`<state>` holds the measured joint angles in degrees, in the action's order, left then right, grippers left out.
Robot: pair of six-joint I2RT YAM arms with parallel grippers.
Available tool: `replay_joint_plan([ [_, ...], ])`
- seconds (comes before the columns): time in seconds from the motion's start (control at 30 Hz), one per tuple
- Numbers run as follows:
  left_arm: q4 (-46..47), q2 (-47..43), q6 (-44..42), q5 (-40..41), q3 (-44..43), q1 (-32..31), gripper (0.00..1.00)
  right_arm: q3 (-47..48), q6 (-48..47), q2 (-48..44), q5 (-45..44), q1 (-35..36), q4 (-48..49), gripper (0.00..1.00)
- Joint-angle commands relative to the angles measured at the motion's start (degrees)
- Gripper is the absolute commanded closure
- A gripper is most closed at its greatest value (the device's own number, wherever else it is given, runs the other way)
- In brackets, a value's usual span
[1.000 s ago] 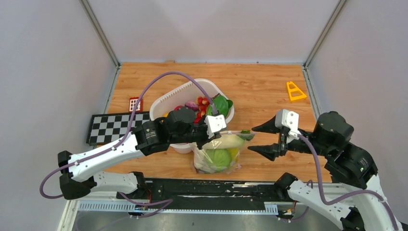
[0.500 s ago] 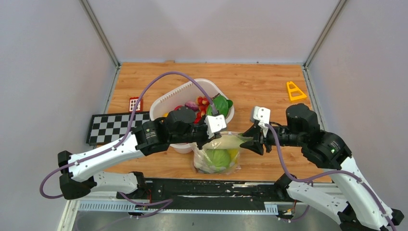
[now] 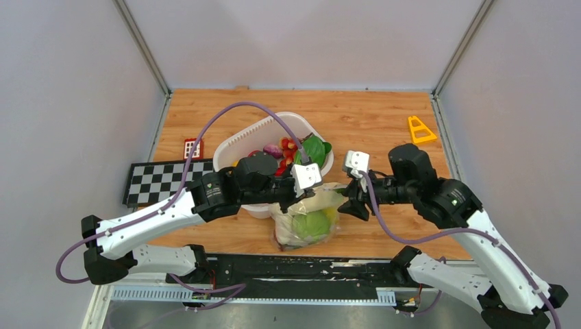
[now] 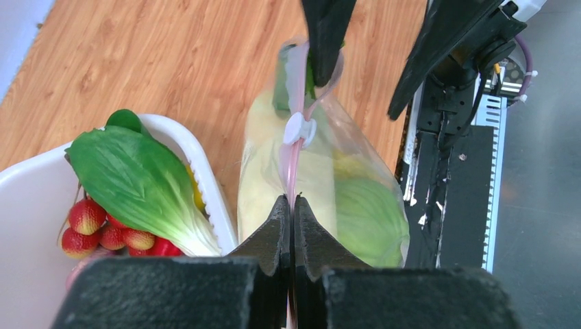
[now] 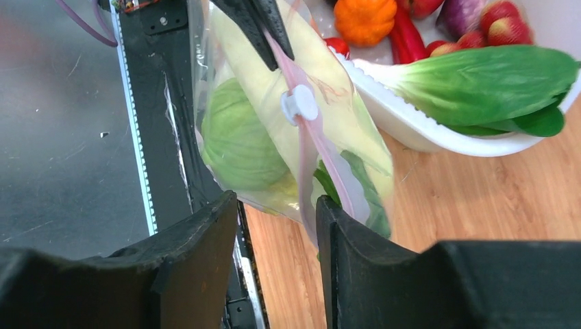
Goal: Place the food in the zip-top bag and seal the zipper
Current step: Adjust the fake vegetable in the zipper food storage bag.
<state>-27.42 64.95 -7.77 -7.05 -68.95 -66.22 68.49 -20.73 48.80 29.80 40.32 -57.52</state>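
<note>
The zip-top bag [image 3: 308, 223] hangs over the table's near edge with a green cabbage [image 5: 240, 137] and a pale yellow piece [image 4: 264, 185] inside. My left gripper [image 4: 293, 202] is shut on one end of the pink zipper [image 4: 293, 164], which carries a white slider [image 5: 299, 104]. At the bag's other end my right gripper [image 5: 276, 205] is open. The zipper [image 5: 312, 147] lies against one of its fingers [image 5: 342, 240], with a gap to the other. More food stays in the white tub [image 3: 236, 147]: a leafy green [image 4: 137, 178], red berries [image 4: 103, 233] and an orange piece [image 5: 363, 17].
A checkerboard mat [image 3: 161, 179] lies left of the tub, with a small red card [image 3: 192, 147] behind it. A yellow triangular piece [image 3: 419, 130] sits at the back right. The black rail [image 3: 294, 267] runs along the near edge under the bag.
My right arm came down at the bag's right end, and its jaws narrowed around the zipper end. The left gripper kept its hold and stayed put.
</note>
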Motion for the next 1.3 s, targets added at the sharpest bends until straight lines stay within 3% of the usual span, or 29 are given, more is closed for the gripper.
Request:
replay_joint_plan([
  [0.0,4.26,-2.26,0.66,-1.6,-0.55,0.1,1.0,0.42,-0.14,3.46,-0.65,0.07,-0.89,0.53],
  [0.13,4.37,-1.86,0.56,-2.43,-0.75,0.12,1.0,1.17,-0.36,4.53,-4.99,0.16,-0.13,0.48],
  [0.3,3.65,-1.0,0.47,-3.54,-1.39,0.07,1.0,0.52,0.17,-0.89,-9.6,0.16,7.2,0.38],
  [0.57,2.94,0.03,0.74,-6.01,-2.77,0.04,1.0,0.17,-1.2,0.29,-9.85,0.19,7.46,0.35],
  [1.03,3.86,0.27,0.56,-7.27,-3.98,0.1,1.0,-0.21,-1.35,6.37,-1.61,0.19,3.3,0.36],
  [1.27,3.11,-0.19,1.24,-3.41,-3.22,0.11,1.0,1.05,0.81,-4.57,3.63,0.15,9.05,0.33],
])
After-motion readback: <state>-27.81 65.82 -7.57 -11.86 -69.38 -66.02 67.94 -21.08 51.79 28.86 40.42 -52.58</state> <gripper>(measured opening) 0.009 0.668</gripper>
